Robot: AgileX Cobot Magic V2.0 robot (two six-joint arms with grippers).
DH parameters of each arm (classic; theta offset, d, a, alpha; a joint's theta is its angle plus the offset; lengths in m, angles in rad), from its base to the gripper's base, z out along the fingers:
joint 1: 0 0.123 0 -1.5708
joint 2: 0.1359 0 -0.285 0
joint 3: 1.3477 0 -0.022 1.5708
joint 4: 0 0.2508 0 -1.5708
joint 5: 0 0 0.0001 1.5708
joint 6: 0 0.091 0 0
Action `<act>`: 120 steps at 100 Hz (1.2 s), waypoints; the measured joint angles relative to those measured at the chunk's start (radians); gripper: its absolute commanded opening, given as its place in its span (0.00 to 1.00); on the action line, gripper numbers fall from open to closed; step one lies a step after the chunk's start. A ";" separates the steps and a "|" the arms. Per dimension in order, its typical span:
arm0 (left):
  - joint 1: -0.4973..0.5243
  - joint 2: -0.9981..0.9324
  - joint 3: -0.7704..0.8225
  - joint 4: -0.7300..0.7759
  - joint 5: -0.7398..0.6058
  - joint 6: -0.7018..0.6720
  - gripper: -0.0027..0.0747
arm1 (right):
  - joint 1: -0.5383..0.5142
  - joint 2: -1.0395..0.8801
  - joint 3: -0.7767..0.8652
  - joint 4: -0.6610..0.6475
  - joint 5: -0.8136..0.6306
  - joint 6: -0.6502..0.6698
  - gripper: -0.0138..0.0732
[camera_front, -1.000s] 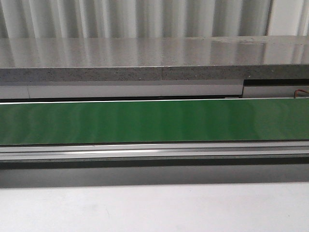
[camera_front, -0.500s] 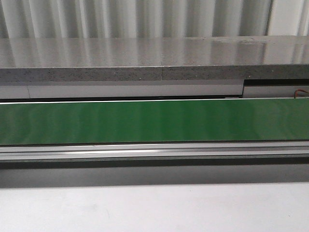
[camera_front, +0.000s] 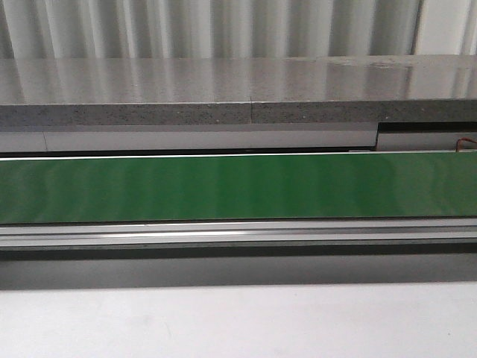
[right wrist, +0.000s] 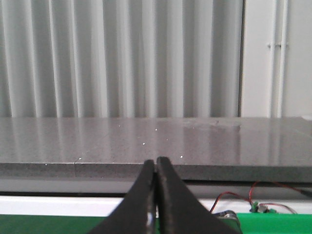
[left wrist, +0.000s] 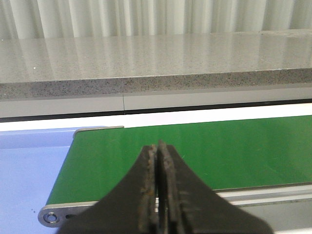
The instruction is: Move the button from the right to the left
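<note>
You see the long green conveyor belt (camera_front: 238, 188) running across the table's far side below the speckled grey stone ledge (camera_front: 223, 89). Your left gripper (left wrist: 159, 148) is clenched above the belt's end, your right gripper (right wrist: 156, 163) clenched too, both grasping nothing. The button appears in no view.

The belt (camera_front: 238, 186) runs from left to right across the front view; behind it stands a stone shelf (camera_front: 223, 93), with a ribbed wall (camera_front: 209, 30) behind that; before the belt lies a metal rail (camera_front: 238, 235), then the table (camera_front: 238, 321) nearest the robot.
</note>
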 measured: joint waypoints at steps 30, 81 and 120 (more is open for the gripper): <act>0.000 0.000 0.000 0.000 0.000 0.000 0.01 | 0.000 0.285 -0.408 0.051 0.609 -0.002 0.08; 0.000 0.000 0.000 0.000 0.000 0.000 0.01 | 0.000 0.875 -0.752 0.092 0.797 0.014 0.16; 0.000 0.000 0.000 0.000 0.000 0.000 0.01 | 0.000 0.971 -0.756 0.100 0.820 0.016 0.87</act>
